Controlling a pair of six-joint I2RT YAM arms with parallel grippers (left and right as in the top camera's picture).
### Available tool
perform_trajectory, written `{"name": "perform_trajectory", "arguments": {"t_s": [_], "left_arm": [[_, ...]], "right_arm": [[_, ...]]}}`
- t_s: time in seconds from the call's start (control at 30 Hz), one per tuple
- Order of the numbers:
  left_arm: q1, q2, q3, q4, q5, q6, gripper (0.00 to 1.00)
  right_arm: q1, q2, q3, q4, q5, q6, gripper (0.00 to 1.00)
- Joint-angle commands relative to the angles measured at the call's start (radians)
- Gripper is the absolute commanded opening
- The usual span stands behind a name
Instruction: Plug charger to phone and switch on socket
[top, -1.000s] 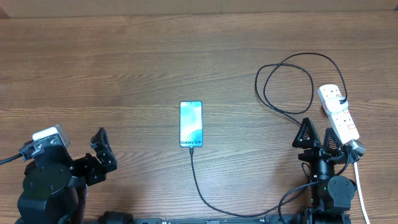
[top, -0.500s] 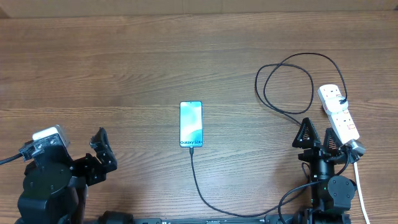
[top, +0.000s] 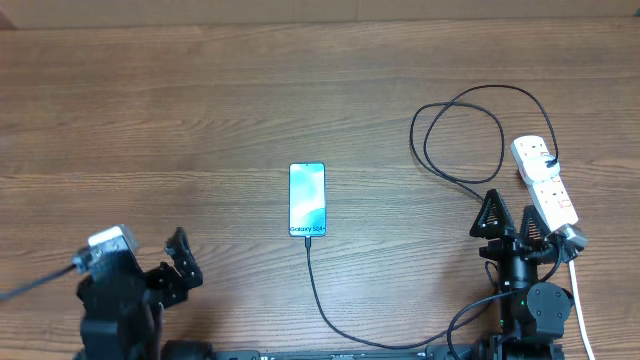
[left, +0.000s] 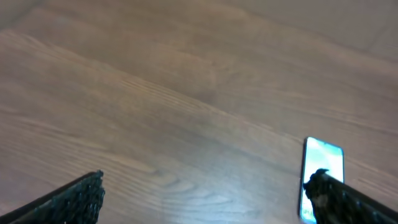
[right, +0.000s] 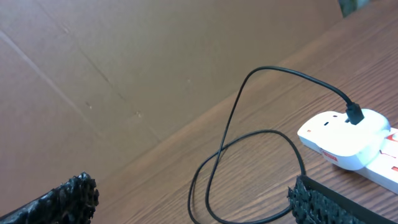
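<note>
Socket (top: 545, 182): lay at the right of the desk, long axis running away from the robot, just beyond the right hand (top: 510, 221), its fingers apart and empty; left hand (top: 181, 261), likewise apart, well left of the phone (top: 307, 199).

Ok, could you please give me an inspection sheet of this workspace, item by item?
Surface: wooden table, bare wood.
Job's things: phone flat at the centre, screen lit; charger meets its near end, apparently plugged in; socket at the right edge, switch state not readable.
Clutter: nothing seen.
End effectors: left end effector open, empty; right end effector open, empty, beside the socket.
Cables: charger loops on the table and is plugged into the socket's far end; white cord runs past the right arm.
Surroundings: brown panel behind the table.
</note>
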Motion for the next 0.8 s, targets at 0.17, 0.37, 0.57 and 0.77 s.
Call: {"name": "perform_trajectory", "arguments": {"t_s": [0.17,0.37,0.57,0.77], "left_arm": [[0.1,-0.181,-0.357,0.307,0.196,0.096,0.99],[0.102,-0.201,-0.563,0.649,0.284,0.211,1.0],[0.112,-0.283,-0.745,0.836,0.319,0.232,1.0],[0.116,-0.36,-0.783,0.909,0.292,0.299,1.0]], "right_arm": [[0.005,-0.012,-0.011,0.002,0.013,-0.007,1.0],[0.005,-0.012,-0.011,0.002,0.013,-0.007,1.0],[0.005,-0.012,-0.011,0.002,0.013,-0.007,1.0],[0.005,-0.012,-0.011,0.002,0.013,-0.007,1.0]]}}
